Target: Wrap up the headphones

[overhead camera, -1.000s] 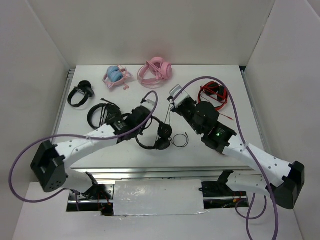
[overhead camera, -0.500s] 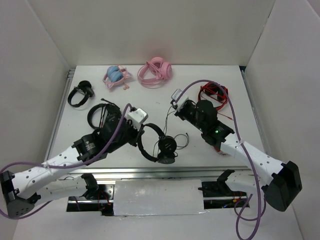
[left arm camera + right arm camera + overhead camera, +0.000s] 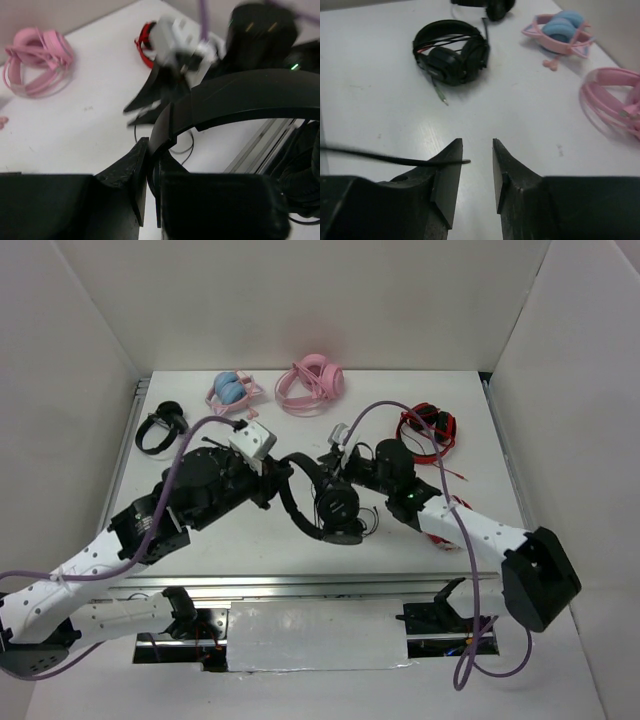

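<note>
Inside the clenched left gripper [image 3: 152, 167] sits the headphones [image 3: 240, 100] headband; from 9 o'clock, the cable [image 3: 395, 160] reaches the parted right gripper [image 3: 477, 150].

Lab robot cell: white table [image 3: 400, 390] w/ white panel walls [image 3: 300, 300] around.

White table [image 3: 450, 390]: matte top with a few small marks. Enclosure of three plain white panels: far wall [image 3: 300, 300], left wall [image 3: 60, 390], right wall [image 3: 570, 360], standing at the table's edges. Near edge: aluminium rail [image 3: 300, 585], with a white sheet [image 3: 315, 635] just nearer. Light: even, diffuse, with soft shadows.
</note>
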Robot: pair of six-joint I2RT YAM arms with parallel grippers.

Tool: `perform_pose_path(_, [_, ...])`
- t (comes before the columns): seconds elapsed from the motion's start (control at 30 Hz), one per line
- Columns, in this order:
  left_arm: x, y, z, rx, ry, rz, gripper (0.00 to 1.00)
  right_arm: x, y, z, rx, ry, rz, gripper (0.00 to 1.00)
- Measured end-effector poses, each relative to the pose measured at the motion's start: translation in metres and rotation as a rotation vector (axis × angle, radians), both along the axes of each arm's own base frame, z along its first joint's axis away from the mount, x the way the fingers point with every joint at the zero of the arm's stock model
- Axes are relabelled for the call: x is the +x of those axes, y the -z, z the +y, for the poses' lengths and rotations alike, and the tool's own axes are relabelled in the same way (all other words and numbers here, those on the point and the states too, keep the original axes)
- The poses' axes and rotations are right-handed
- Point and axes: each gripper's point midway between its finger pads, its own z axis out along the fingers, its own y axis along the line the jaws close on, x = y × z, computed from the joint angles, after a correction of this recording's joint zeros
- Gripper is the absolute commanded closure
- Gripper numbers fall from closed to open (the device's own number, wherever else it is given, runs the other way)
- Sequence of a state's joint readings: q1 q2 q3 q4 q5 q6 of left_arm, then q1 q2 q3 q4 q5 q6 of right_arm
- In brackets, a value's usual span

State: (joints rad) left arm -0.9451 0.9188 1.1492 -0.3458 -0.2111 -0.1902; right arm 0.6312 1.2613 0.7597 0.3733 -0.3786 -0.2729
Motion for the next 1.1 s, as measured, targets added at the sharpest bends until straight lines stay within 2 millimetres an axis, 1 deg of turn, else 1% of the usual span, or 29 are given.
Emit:
perform_pose_path(0.03, [0.001, -0.014, -0.001, -0.022, 0.0, -0.015, 1.0, -0.002, 0.007, 0.009, 0.011, -0.037, 0.022, 0.6])
perform_pose_path(0.07, [0.002, -0.028, -0.002, -0.044, -0.004, -0.031, 1.0, -0.005, 0.013, 0.018, 0.022, -0.07, 0.044, 0.48])
perform_pose_path(0.1, [0.004, -0.042, -0.002, -0.062, -0.014, -0.046, 1.0, -0.009, 0.021, 0.027, 0.034, -0.103, 0.081, 0.47])
perform_pose_path(0.2, [0.012, -0.074, 0.001, -0.102, -0.052, -0.08, 1.0, -0.021, 0.041, 0.052, 0.052, -0.188, 0.171, 0.46])
perform_pose_path(0.27, [0.018, -0.093, 0.006, -0.123, -0.087, -0.099, 1.0, -0.03, 0.054, 0.066, 0.056, -0.223, 0.224, 0.46])
perform_pose_path(0.33, [0.026, -0.11, 0.015, -0.143, -0.134, -0.117, 1.0, -0.041, 0.066, 0.076, 0.066, -0.247, 0.277, 0.46])
perform_pose_path(0.4, [0.035, -0.124, 0.026, -0.161, -0.188, -0.13, 1.0, -0.053, 0.074, 0.08, 0.089, -0.264, 0.317, 0.47])
perform_pose_path(0.47, [0.046, -0.139, 0.038, -0.179, -0.24, -0.132, 1.0, -0.064, 0.084, 0.078, 0.11, -0.277, 0.36, 0.51])
perform_pose_path(0.5, [0.052, -0.148, 0.042, -0.191, -0.261, -0.141, 1.0, -0.071, 0.092, 0.077, 0.119, -0.284, 0.388, 0.55])
perform_pose_path(0.53, [0.058, -0.157, 0.047, -0.201, -0.28, -0.148, 1.0, -0.077, 0.103, 0.075, 0.122, -0.287, 0.425, 0.7])
perform_pose_path(0.57, [0.063, -0.165, 0.052, -0.212, -0.302, -0.157, 1.0, -0.083, 0.114, 0.073, 0.116, -0.288, 0.46, 0.78])
perform_pose_path(0.6, [0.069, -0.171, 0.057, -0.219, -0.321, -0.165, 1.0, -0.091, 0.125, 0.071, 0.116, -0.289, 0.503, 0.9])
perform_pose_path(0.67, [0.08, -0.18, 0.067, -0.237, -0.356, -0.168, 1.0, -0.107, 0.146, 0.064, 0.105, -0.288, 0.579, 0.97])
perform_pose_path(0.7, [0.085, -0.182, 0.074, -0.24, -0.379, -0.169, 1.0, -0.115, 0.153, 0.06, 0.105, -0.287, 0.612, 1.0])
perform_pose_path(0.77, [0.097, -0.183, 0.089, -0.249, -0.432, -0.159, 1.0, -0.127, 0.16, 0.052, 0.109, -0.284, 0.651, 1.0])
perform_pose_path(0.8, [0.104, -0.181, 0.098, -0.251, -0.467, -0.153, 1.0, -0.131, 0.162, 0.048, 0.113, -0.282, 0.66, 1.0])
perform_pose_path(0.87, [0.12, -0.176, 0.12, -0.265, -0.55, -0.132, 1.0, -0.139, 0.155, 0.04, 0.131, -0.272, 0.656, 1.0])
perform_pose_path(0.9, [0.13, -0.168, 0.132, -0.268, -0.602, -0.115, 1.0, -0.141, 0.146, 0.037, 0.149, -0.266, 0.635, 1.0])
perform_pose_path(0.97, [0.147, -0.15, 0.155, -0.275, -0.701, -0.073, 1.0, -0.145, 0.121, 0.036, 0.187, -0.255, 0.575, 1.0])
perform_pose_path(1.07, [0.174, -0.11, 0.187, -0.27, -0.859, 0.016, 1.0, -0.148, 0.074, 0.032, 0.255, -0.215, 0.453, 1.0])
perform_pose_path(1.1, [0.185, -0.09, 0.198, -0.253, -0.921, 0.054, 1.0, -0.148, 0.061, 0.029, 0.276, -0.188, 0.419, 1.0])
